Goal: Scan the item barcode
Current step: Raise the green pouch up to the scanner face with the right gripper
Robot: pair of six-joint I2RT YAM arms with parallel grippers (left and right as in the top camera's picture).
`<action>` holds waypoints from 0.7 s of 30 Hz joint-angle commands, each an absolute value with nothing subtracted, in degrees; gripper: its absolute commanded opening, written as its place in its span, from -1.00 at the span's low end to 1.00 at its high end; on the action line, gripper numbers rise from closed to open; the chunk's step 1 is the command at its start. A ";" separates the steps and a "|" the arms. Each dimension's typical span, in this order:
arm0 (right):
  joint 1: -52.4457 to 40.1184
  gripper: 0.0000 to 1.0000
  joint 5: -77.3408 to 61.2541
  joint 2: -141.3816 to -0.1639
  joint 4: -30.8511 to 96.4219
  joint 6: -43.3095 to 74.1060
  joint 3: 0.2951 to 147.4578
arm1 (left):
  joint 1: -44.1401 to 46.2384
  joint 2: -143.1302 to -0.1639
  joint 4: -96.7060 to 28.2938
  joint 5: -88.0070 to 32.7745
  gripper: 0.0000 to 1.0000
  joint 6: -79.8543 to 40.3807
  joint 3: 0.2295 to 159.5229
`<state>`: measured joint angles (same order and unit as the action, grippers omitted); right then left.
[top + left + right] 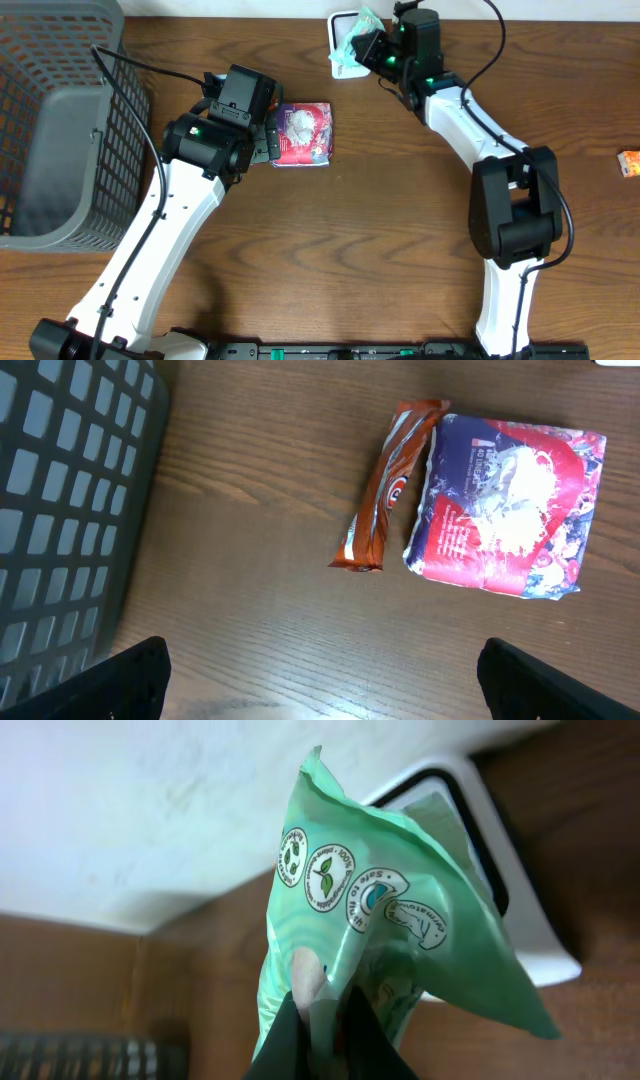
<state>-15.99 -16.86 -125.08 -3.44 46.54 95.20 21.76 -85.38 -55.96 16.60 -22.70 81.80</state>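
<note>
Green packet (380, 920) — in right pincer (325, 1020) (tight)

basket (60, 60) far left | bar (388, 485) beside packet (510, 505) — pouch (362, 32) over scanner (338, 24)

A brown wooden table (360, 240) carries a grey mesh basket (30, 60) at its left edge. Near the middle lies a red-and-blue packet (303, 133) with an orange snack bar (390, 480) just beside it. A white scanner (337, 30) sits at the far edge and a small orange box (628, 163) at the right.

White left arm (160, 235), white right arm (462, 112), black joints (515, 215), green lights (197, 128), black cables (130, 62), matte-black left gripper (325, 680)
</note>
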 commanded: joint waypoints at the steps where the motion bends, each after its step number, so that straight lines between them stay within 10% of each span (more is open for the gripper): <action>1: -16.58 -0.98 -10.61 -125.29 -4.58 47.77 99.00 | 21.56 -85.41 -56.14 16.75 0.95 -22.83 82.50; 21: -16.51 -0.98 -15.16 -135.81 8.05 47.70 114.43 | 21.56 -85.41 -56.14 16.75 0.96 -22.83 82.50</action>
<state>-16.29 -14.61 -135.92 7.94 47.62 112.57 21.76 -85.38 -55.96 16.60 -22.70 81.80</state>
